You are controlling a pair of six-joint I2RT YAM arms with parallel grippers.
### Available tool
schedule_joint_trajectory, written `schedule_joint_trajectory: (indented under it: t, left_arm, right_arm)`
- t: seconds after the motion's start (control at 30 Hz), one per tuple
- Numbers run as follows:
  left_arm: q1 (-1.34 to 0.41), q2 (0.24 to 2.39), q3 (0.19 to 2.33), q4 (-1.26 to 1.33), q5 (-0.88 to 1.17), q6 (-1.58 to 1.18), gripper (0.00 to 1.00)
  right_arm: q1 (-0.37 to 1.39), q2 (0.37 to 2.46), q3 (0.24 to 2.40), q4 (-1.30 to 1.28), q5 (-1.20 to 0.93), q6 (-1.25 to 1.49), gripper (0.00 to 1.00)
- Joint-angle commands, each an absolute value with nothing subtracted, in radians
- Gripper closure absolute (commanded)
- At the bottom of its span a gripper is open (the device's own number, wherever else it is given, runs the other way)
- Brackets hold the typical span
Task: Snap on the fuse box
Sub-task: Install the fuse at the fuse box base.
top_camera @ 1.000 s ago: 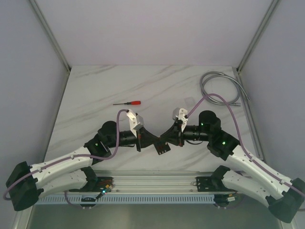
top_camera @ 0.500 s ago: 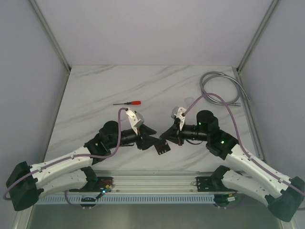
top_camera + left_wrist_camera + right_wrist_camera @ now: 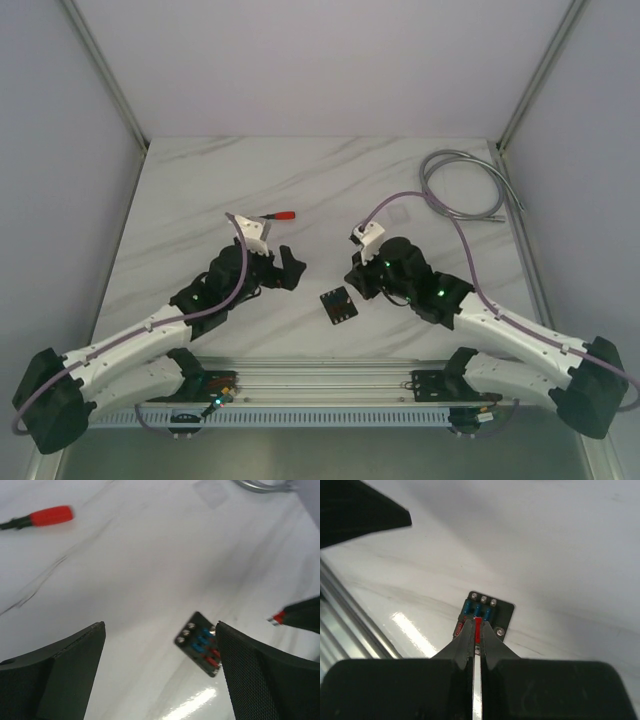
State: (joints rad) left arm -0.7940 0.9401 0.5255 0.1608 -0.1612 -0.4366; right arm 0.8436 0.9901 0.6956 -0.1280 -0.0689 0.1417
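**dan:** what's the setup look like?

**jo:** white marble-look table (image 3: 200, 180), plain pale walls (image 3: 300, 60) on three sides, grey posts (image 3: 105, 75) in the back corners, slotted rail (image 3: 330, 385) along the near edge. Grey cable (image 3: 460, 190) coiled back right with a clear lid (image 3: 400, 214) near it, and a red-handled screwdriver (image 3: 268, 215) left of centre

**dan:** and the fuse box?

**jo:** fuse box (image 3: 339, 305) lies flat and skewed near the front middle, between the two grippers and closer to the right one

**dan:** do the wrist cams add anything?

**jo:** yeah, from the top it's just a dark square. The right wrist view shows blue fuses (image 3: 476, 611) in a row and screws (image 3: 483, 599) along the edge. It also shows the right gripper (image 3: 477, 630) pinched tight on a tiny red fuse (image 3: 478, 625), tips hanging over the box. In the left wrist view those tips sit clear of the box

**dan:** left side?

**jo:** left gripper (image 3: 160, 627) is spread wide with nothing in it, box showing through the gap near its right finger. That arm reaches low from the near left corner, wrist turned toward the middle. The right arm comes from the near right, elbow bent, pointing down-left at the box
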Motion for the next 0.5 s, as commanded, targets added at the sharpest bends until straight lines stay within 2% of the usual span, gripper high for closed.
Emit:
schedule_joint_trajectory:
  t: [0.0,0.47]
  left_arm:
    - [-0.737,0.923,0.485,0.075,-0.279,-0.520,0.00]
    - [-0.658,0.973,0.425,0.074,-0.251,-0.666,0.00]
  right_arm:
    - [0.904,1.029,0.664,-0.095,0.141,0.212,1.00]
    - [1.087,1.189,0.597,0.026,0.363,0.375,1.00]
